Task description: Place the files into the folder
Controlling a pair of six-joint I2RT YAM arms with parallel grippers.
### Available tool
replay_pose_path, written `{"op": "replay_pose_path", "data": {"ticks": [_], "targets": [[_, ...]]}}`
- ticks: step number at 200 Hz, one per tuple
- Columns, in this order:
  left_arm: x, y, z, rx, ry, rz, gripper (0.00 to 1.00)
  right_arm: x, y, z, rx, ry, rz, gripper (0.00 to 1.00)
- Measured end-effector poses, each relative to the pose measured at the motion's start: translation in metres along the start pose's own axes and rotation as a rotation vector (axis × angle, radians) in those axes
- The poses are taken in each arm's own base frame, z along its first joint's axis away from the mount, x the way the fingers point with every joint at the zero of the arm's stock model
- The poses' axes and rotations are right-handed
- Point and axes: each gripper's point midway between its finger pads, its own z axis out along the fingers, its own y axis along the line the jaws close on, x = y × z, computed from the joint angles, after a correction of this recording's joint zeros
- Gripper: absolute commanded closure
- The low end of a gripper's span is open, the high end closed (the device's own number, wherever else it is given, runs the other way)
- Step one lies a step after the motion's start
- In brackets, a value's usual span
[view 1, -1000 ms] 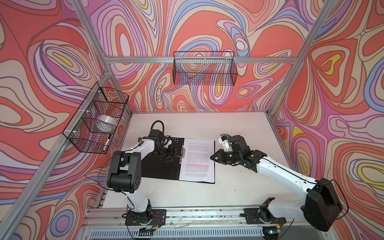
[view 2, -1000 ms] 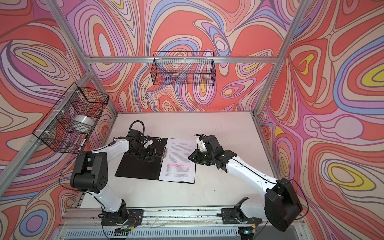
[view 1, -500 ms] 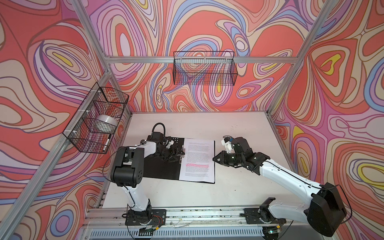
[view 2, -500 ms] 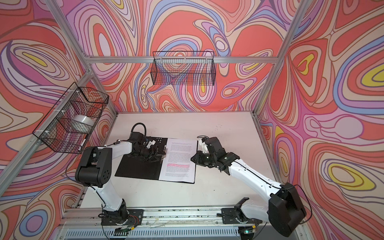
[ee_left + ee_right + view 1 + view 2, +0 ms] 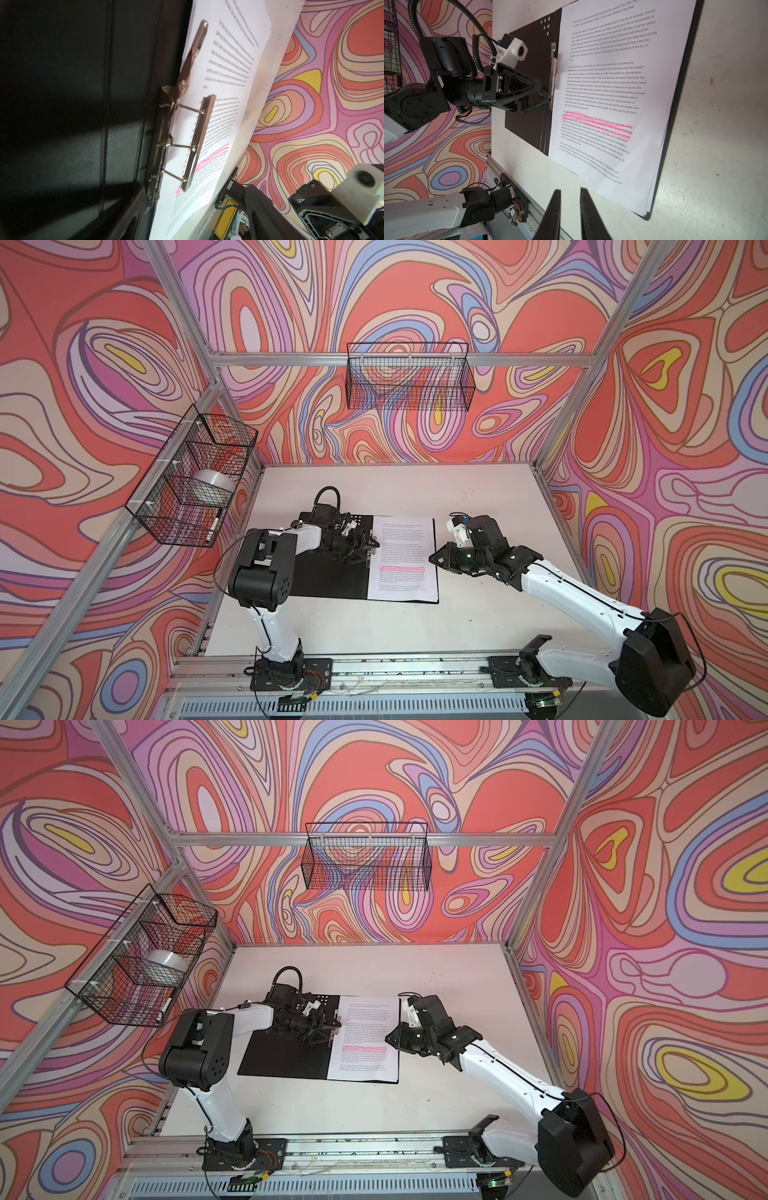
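The folder (image 5: 332,580) (image 5: 286,1056) lies open on the white table, black inside up. The files (image 5: 405,560) (image 5: 365,1040), white sheets of dense text with pink highlighted lines, rest stacked on its right half. The metal clip (image 5: 199,141) (image 5: 553,76) stands along the spine, its bar over the sheets' edge. My left gripper (image 5: 365,549) (image 5: 328,1029) (image 5: 538,101) is open, low over the black half, one fingertip at the clip. My right gripper (image 5: 434,560) (image 5: 390,1040) (image 5: 570,190) hovers just off the folder's right edge, with a narrow gap between its fingers and nothing between them.
A wire basket (image 5: 409,377) hangs on the back wall. Another wire basket (image 5: 195,485) on the left wall holds a tape roll (image 5: 212,485) and a marker. The aluminium rail (image 5: 395,664) with both arm bases runs along the table's front edge.
My left gripper has slid right across the black half to the clip, and its elbow has swung round. My right gripper has drawn back a little from the files' edge.
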Motion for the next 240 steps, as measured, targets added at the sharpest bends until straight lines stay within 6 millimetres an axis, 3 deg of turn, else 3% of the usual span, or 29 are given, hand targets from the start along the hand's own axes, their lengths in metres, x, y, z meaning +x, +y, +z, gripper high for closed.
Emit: {"op": "replay_pose_path", "data": {"ticks": [85,121,143,174,212,240], "targets": [[0.0,-0.04,0.051,0.026,0.068,0.003,0.22,-0.021,-0.02,-0.015,0.027,-0.066,0.049,0.82],[-0.004,-0.05,0.062,0.032,0.072,0.001,0.22,-0.026,-0.024,-0.019,0.028,-0.08,0.058,0.82],[-0.003,-0.045,0.056,-0.006,0.07,0.011,0.22,-0.026,-0.024,-0.019,0.03,-0.078,0.058,0.82],[-0.008,-0.039,0.027,-0.096,0.03,0.081,0.22,-0.027,-0.026,-0.02,0.062,-0.065,0.049,0.83],[-0.049,-0.076,-0.004,-0.148,-0.092,0.318,0.22,-0.03,-0.033,-0.019,0.121,-0.048,0.033,0.83],[-0.075,-0.096,-0.002,-0.139,-0.118,0.413,0.23,-0.032,-0.033,-0.022,0.141,-0.045,0.019,0.83]]}}
